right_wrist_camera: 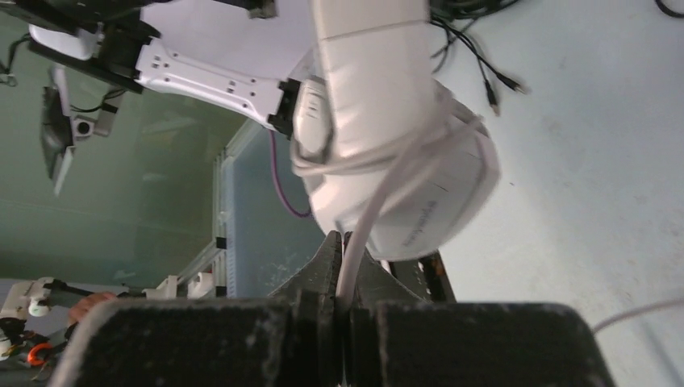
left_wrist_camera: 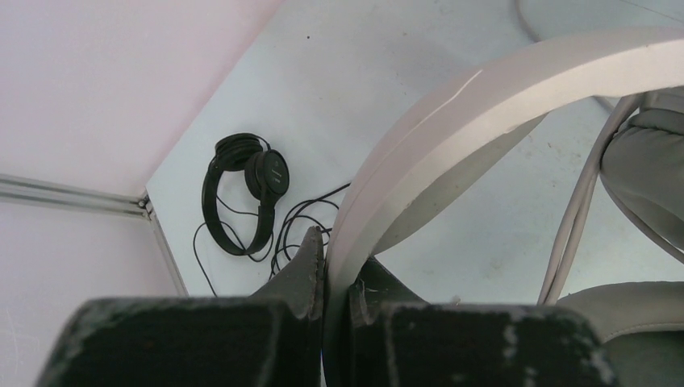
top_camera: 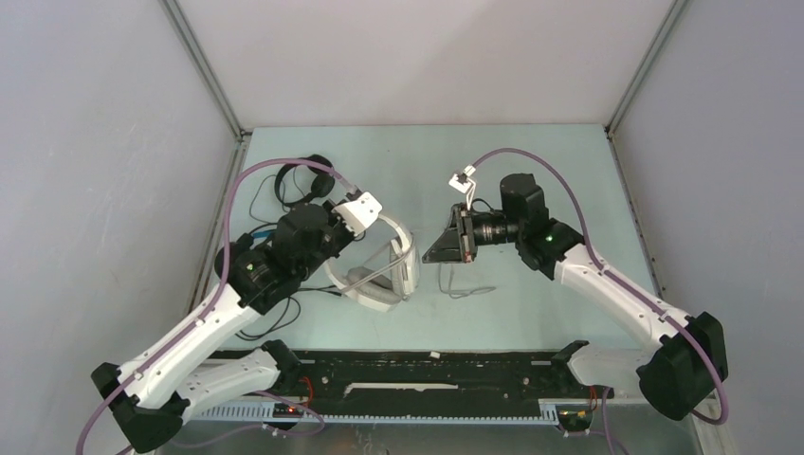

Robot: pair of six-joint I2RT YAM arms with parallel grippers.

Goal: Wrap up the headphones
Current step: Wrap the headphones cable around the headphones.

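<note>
I have the white, light-grey padded headphones (top_camera: 372, 282) near the middle of the pale green counter (top_camera: 531, 171), a little toward its left edge, with both arms on them. My left gripper (left_wrist_camera: 329, 260) is pinched almost fully closed on the flat white headband (left_wrist_camera: 500, 97), which arches up and away from the fingers in the left wrist view; a grey ear cushion (left_wrist_camera: 645, 161) and a run of the pale cable (left_wrist_camera: 574, 218) sit just beside it. My right gripper (right_wrist_camera: 347, 260) is closed tight on that same pale cable (right_wrist_camera: 377, 201) just below the rounded white ear cup (right_wrist_camera: 419, 193). Several turns of the cable are wound around the stem where the cup meets the headband, and a loose length trails over the counter toward the near edge (top_camera: 469, 289). The small slim black headphones (left_wrist_camera: 268, 172) lie flat in the far left corner of the counter, well apart from both grippers, their thin black cable (left_wrist_camera: 298, 222) looped beside them. More black cable (top_camera: 273, 324) shows along the left edge from under my left arm; what it belongs to I cannot tell.
</note>
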